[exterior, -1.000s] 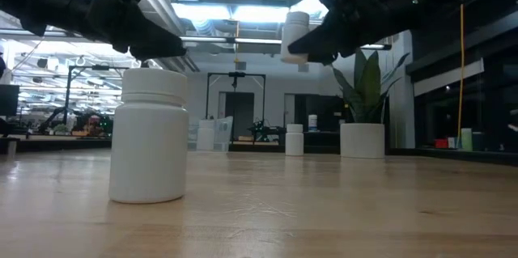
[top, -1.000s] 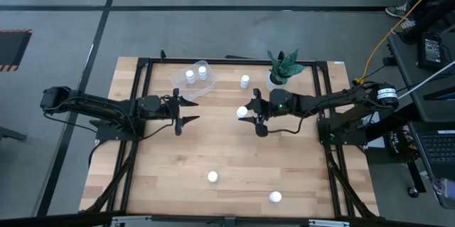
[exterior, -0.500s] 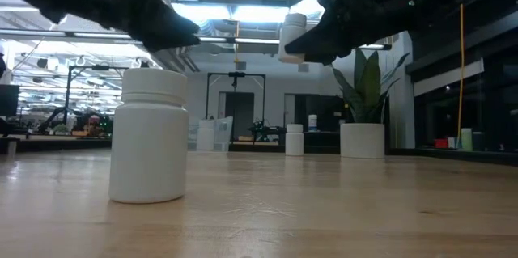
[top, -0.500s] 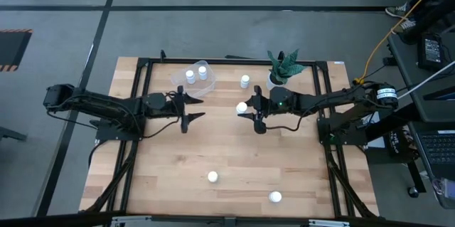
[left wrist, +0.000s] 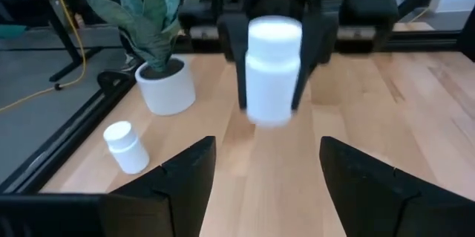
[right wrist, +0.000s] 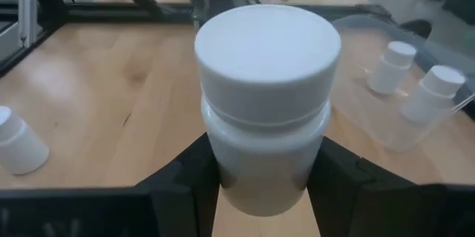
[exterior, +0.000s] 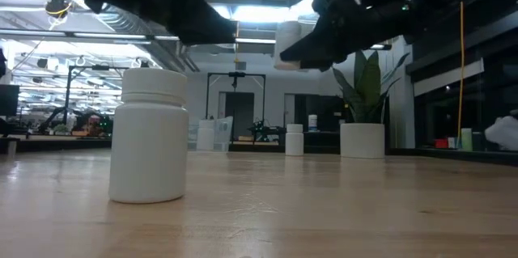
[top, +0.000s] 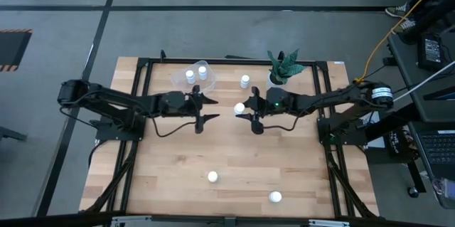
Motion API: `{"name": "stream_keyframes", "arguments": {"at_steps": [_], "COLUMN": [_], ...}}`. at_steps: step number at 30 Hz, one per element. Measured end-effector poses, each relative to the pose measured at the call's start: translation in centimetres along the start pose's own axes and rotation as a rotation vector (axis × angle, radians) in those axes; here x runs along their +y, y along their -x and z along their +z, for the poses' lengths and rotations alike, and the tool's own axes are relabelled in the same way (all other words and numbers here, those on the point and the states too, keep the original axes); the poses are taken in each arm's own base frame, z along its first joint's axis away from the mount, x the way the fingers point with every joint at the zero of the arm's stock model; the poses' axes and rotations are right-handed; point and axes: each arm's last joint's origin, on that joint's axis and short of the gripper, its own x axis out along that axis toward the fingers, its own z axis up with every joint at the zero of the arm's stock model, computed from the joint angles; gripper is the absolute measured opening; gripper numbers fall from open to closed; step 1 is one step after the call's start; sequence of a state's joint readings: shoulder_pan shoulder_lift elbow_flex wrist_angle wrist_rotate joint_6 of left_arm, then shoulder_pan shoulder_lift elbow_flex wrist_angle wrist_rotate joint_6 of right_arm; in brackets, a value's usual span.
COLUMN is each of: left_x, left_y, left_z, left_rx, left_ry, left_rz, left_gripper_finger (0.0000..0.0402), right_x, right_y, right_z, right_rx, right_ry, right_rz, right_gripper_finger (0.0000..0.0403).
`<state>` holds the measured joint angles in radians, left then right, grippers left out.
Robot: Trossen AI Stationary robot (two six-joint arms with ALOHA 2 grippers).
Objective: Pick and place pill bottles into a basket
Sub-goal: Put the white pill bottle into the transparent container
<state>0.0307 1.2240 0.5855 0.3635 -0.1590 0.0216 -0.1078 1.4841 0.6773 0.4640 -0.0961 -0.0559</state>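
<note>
My right gripper [top: 246, 112] holds a white pill bottle [right wrist: 266, 96] in the air above the middle of the table. My left gripper [top: 210, 110] is open and level, facing that bottle [left wrist: 272, 70] from the table's left with a short gap, nothing between its fingers. The clear basket [top: 193, 79] sits at the far edge with two bottles [top: 190, 76] [top: 202, 72] standing in it. One bottle [top: 244, 80] stands near the plant pot. Two more [top: 212, 176] [top: 275, 197] stand near the front edge. My right gripper pinches the bottle's body [right wrist: 223, 164] below the cap between its two fingers, one on each side. The fingers [right wrist: 338, 174] come nearly level from the table's right, slanting slightly down. The bottle stands upright, cap up, lifted clear of the table [exterior: 287, 45].
A white pot with a green plant [top: 282, 70] stands at the far edge, just behind my right arm. A black frame [top: 146, 70] runs around the wooden table. Bare wood lies between the grippers and the two front bottles.
My left gripper has moved toward the table's right and a little up, closing in on the bottle that my right gripper holds; it has stayed open. My right gripper has kept its place and its hold.
</note>
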Motion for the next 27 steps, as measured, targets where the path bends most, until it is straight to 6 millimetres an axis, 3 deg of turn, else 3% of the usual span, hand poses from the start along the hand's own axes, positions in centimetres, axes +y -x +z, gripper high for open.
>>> {"name": "stream_keyframes", "arguments": {"at_steps": [11, 17, 27], "left_x": [-0.2, -0.1, -0.1], "left_y": [-1.3, -1.3, -1.3], "left_z": [2.0, 3.4, 3.4], "left_rx": [0.084, 0.084, 0.118], "left_ry": [0.006, -0.010, 0.002], "left_rz": [-0.010, -0.034, -0.044], "left_gripper_finger": [0.0235, 0.0235, 0.0235], "right_x": [-0.3, -0.5, -0.9], "right_y": [-3.6, -5.3, -6.1], "right_z": [2.7, 3.1, 3.9], "right_rx": [0.002, 0.028, 0.035], "right_ry": [0.107, 0.153, 0.180], "right_rz": [0.063, 0.066, 0.064], "right_gripper_finger": [0.0154, 0.0154, 0.0154]}}
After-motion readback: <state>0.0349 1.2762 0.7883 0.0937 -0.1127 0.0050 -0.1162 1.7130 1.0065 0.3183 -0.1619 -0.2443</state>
